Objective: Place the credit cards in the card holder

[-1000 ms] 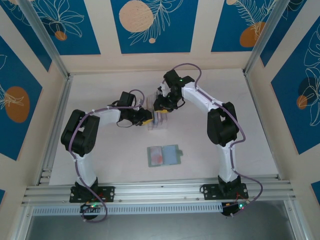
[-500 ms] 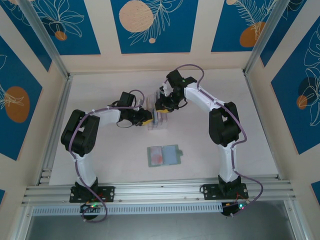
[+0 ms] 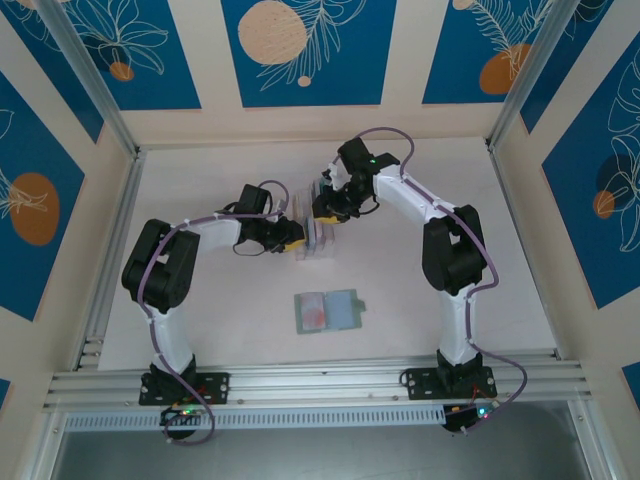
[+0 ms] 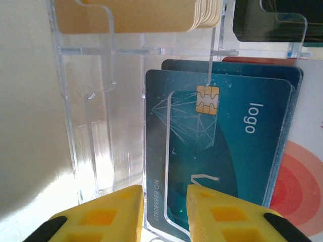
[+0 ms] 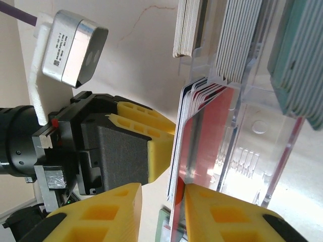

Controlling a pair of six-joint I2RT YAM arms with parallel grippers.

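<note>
These credit cards (image 5: 202, 131) look thin, stiff, slick: pinch a free edge. The right gripper (image 5: 162, 201) sits barely parted round one, the left gripper (image 4: 165, 201) beside the rack (image 4: 101, 126). Can't tell if either's actually gripping.

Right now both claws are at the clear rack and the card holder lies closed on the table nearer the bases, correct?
Not quite. The card holder lies open, not closed: the top external view shows its pink and light-blue pockets facing up. The rest holds. The left claw and the right claw are both at the clear rack, and the holder is on the table nearer the bases.
</note>
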